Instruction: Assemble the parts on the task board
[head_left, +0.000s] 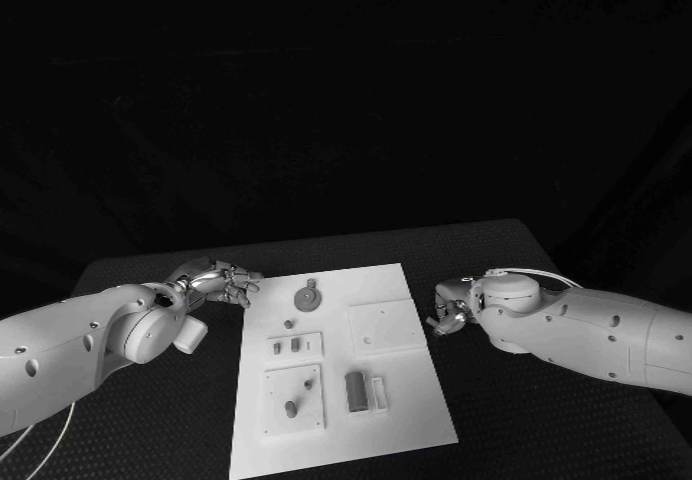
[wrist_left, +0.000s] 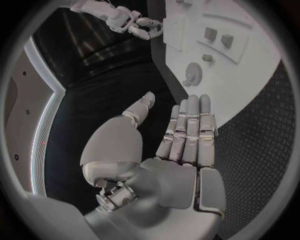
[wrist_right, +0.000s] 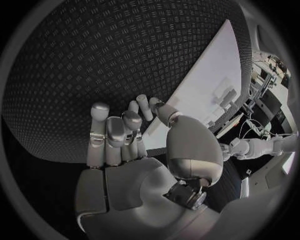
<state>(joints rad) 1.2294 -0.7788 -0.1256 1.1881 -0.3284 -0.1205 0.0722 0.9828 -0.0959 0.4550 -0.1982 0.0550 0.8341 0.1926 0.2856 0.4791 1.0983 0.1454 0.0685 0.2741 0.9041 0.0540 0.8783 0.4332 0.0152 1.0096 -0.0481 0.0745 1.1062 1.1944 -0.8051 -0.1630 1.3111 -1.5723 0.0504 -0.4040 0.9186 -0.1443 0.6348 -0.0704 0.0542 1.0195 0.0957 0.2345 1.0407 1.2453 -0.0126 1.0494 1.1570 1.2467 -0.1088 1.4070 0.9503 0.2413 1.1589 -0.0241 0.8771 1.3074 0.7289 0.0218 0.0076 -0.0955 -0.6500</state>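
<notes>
the task board (head_left: 408, 300) lies flat in the middle of the tabletop (head_left: 476, 245), running from near the front edge toward the far edge. on it we note several small parts: a round gear-like piece (head_left: 306, 296) with a stub at the far end, a tiny nub (head_left: 290, 323) just nearer than it, two little blocks (head_left: 287, 346) seated in a raised plate toward the left edge, a pegged plate (head_left: 293, 396) nearer the front, and an upright dark block (head_left: 355, 391) beside a pale bar (head_left: 378, 392) toward the front. a square plate (head_left: 387, 327) sits on the board's right half.

we judge the parts light, rigid and smooth, likely slippery against metal fingers. the gear looks best pinched at its rim or by its stub; the blocks across their narrow sides. small enough to tip or skid if nudged. the board itself is thin and may slide on the tabletop if pushed sideways.

left hand (head_left: 216, 282) hovers just off the board's left edge, near the gear. in its wrist view its fingers (wrist_left: 189, 127) lie straight and pressed together, thumb apart, holding nothing.

right hand (head_left: 459, 305) sits close by the board's right edge, next to the square plate. its fingers (wrist_right: 115, 132) are loosely curled, slightly apart, a small cylinder held between them and the thumb.

one part already in the right hand; we read this as approach stage.
</notes>
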